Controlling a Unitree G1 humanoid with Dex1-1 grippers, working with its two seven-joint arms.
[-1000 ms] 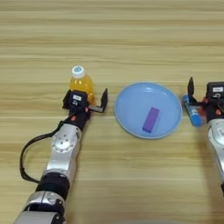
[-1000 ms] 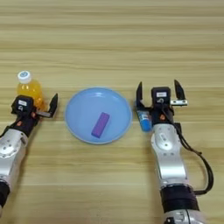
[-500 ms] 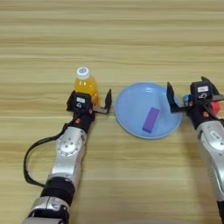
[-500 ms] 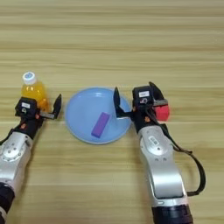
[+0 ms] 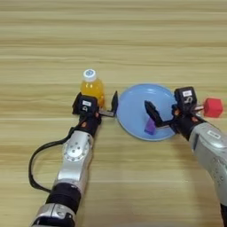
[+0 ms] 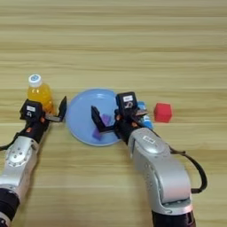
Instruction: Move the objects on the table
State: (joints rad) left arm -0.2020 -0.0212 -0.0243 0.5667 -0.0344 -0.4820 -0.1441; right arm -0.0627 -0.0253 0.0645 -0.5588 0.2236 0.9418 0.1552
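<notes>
In the left eye view, a light wooden table [image 5: 133, 40] with horizontal grain is seen from above. A round light blue plate [image 5: 133, 111] is placed near the middle of the table. A small purple oblong block [image 5: 150, 127] lies in the plate, toward its near rim. The right gripper [image 5: 163, 116] is held over the right part of the plate, its two black fingers spread apart; one finger [image 5: 152, 113] stands just beside the block, and nothing is clamped between them. A small red cube [image 5: 213, 107] rests on the table close to the right edge, just outside the plate. An orange drink bottle with a white cap [image 5: 91, 87] stands upright to the left of the plate. The left gripper [image 5: 95, 107] is found directly in front of the bottle, its fingers wide apart and empty; one finger tip comes close to the left rim of the plate.

In the right eye view, the same things are shown a little more to the left. The bottle [image 6: 39, 92] stands near the left edge, with the left gripper [image 6: 43, 114] in front of it. The plate [image 6: 80, 119] is partly covered by the right gripper [image 6: 110, 119], and only a part of the block [image 6: 97, 133] is visible beside the finger. A small blue thing [image 6: 143, 116] is seen between the right gripper and the cube [image 6: 162, 112], lying on the table.
</notes>
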